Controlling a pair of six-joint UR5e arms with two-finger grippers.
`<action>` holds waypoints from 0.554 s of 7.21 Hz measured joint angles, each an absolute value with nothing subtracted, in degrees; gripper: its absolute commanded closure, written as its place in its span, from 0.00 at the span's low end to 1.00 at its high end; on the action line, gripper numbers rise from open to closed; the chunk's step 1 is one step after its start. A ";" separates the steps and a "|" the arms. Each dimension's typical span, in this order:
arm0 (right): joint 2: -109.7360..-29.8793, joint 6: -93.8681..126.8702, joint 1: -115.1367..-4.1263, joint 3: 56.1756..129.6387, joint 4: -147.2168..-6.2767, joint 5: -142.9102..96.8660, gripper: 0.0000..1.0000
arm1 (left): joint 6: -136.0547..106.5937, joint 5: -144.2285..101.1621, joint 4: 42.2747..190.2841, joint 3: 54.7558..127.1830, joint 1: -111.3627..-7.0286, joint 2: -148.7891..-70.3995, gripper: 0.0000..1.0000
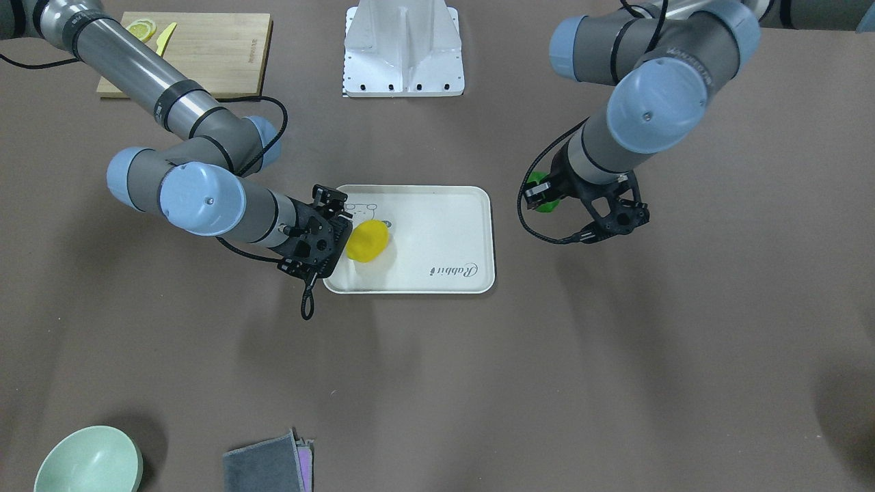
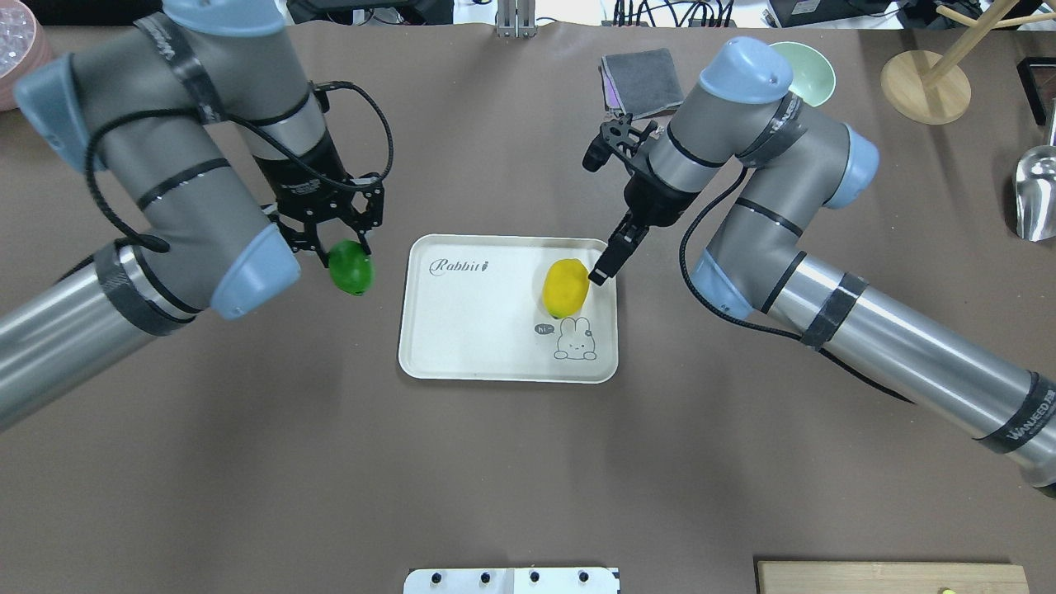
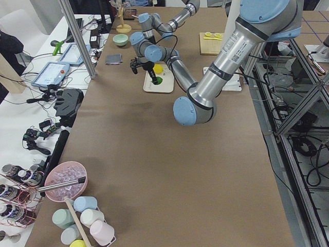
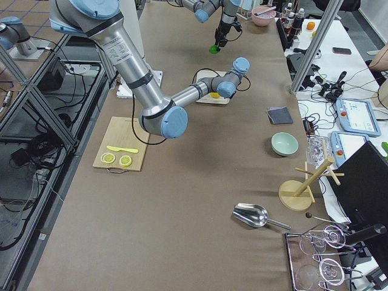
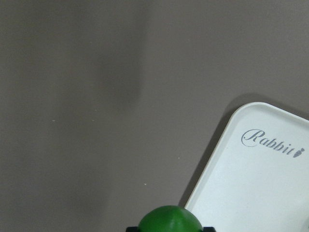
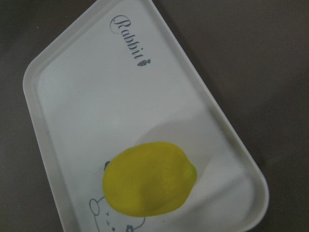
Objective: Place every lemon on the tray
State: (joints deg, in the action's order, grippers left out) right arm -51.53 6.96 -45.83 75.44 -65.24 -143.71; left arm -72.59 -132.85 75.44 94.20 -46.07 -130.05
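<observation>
Left of the tray [image 2: 462, 330], the left gripper [image 2: 345, 257] pinched the green lemon [image 2: 351, 268] between its fingers. In the overhead view the fruit sat over bare table [image 2: 528, 462], just beside the tray's left rim and not yet above it. The chief risk here was an early release. Let go at that spot, the round, glossy fruit would likely have dropped onto the table and rolled off. A loose pinch on so smooth a skin could also have let it slip during the carry.

The tray's rim looked low, so a drop from height could have sent the fruit bouncing or rolling over it.

Further right, the yellow lemon [image 2: 565, 287] lay on the tray over the small drawing, close to the right rim. The right gripper [image 2: 604, 268] hung above that rim, clear of the lemon. Its fingers were spread. A careless move there might have nudged the lemon over that near rim.
</observation>
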 measured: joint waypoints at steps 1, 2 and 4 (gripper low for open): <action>-51.95 7.15 -47.87 75.80 -66.05 -144.85 0.01 | -75.04 -131.54 77.91 91.73 -44.48 -131.69 1.00; -53.09 7.50 -50.25 76.00 -66.63 -145.62 0.01 | -76.09 -130.12 79.41 89.33 -43.01 -133.46 1.00; -56.02 9.01 -54.66 76.12 -67.64 -145.96 0.01 | -78.39 -127.19 82.43 83.85 -40.50 -136.89 1.00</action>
State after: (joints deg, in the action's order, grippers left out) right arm -56.02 9.01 -54.66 76.12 -67.64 -145.96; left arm -78.39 -127.19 82.43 83.85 -40.50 -136.89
